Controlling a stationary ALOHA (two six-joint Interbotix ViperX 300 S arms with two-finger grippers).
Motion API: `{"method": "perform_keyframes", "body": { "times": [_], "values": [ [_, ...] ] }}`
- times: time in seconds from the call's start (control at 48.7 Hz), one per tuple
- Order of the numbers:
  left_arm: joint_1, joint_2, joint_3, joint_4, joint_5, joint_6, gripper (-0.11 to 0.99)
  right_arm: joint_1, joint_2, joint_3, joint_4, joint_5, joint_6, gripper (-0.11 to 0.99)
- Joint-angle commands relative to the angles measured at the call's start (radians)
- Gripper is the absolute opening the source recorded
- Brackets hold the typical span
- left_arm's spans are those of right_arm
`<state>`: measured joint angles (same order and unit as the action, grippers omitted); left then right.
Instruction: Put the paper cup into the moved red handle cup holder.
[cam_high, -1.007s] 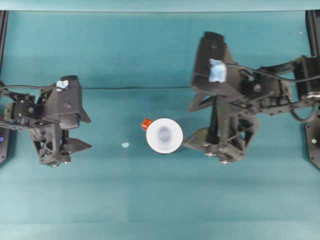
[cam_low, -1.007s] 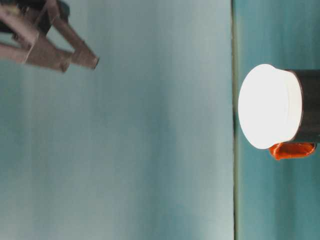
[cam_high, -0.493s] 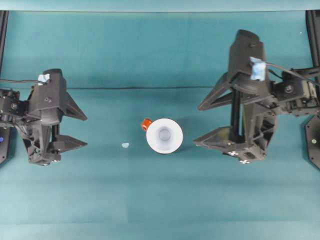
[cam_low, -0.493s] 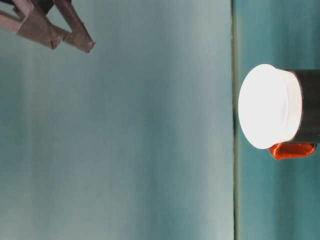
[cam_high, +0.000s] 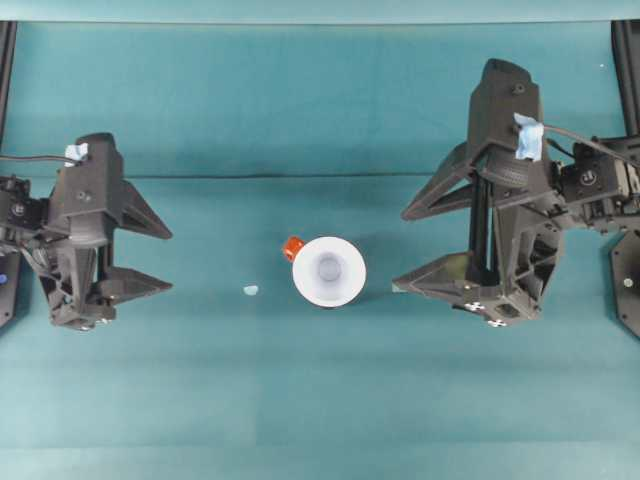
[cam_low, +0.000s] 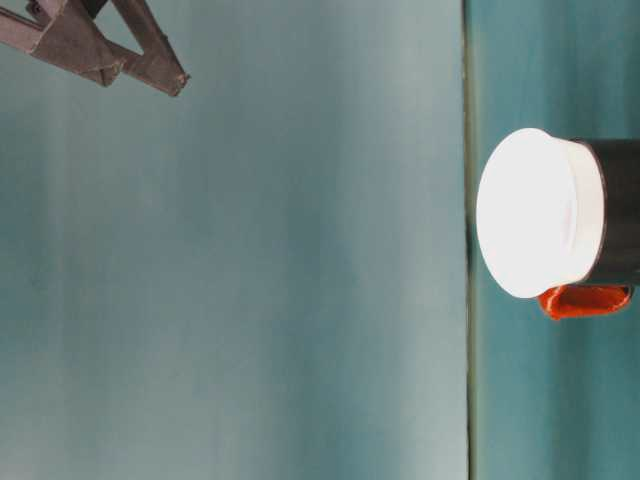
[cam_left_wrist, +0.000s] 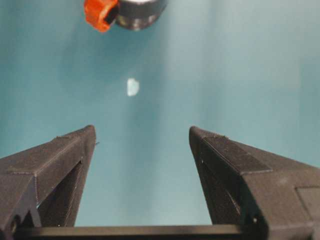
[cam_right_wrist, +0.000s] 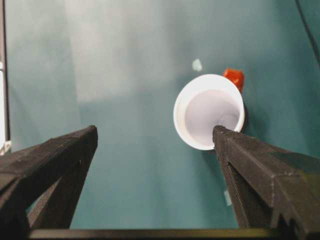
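Robot lab bench, teal cloth-covered table and plain teal backdrop — black frame rails at the edges, two mounted arms

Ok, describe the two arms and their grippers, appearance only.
Both are matte black with angular, wedge-shaped fingers. The left gripper and right gripper each carry a scrap of light blue tape on the wrist housing, with thin black cables trailing back. Small white marks sit near the right arm's lower edge.

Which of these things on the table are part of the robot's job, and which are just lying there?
Part of the job:
paper cup, sitting in the holder
red handle cup holder

Just lying there:
small pale scrap on the teal table
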<state>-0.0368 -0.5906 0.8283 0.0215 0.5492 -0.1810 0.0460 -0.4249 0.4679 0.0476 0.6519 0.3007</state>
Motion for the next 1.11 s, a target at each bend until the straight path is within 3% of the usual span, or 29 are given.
{"method": "perform_keyframes", "body": {
  "times": [0.0, 0.493, 1.089],
  "values": [
    [-0.003, -0.025, -0.014, 0.002, -0.008, -0.002, 0.81, -0.002, -0.015, -0.011, -0.002, -0.008, -0.003, 0.78],
    [-0.003, -0.15, 0.011, 0.002, -0.008, 0.0, 0.81, -0.005, -0.015, -0.009, -0.002, -0.009, -0.002, 0.78],
    [-0.003, -0.144, 0.014, 0.0, -0.008, -0.002, 0.81, -0.006, -0.012, -0.011, -0.002, -0.015, 0.002, 0.78]
  ]
}}
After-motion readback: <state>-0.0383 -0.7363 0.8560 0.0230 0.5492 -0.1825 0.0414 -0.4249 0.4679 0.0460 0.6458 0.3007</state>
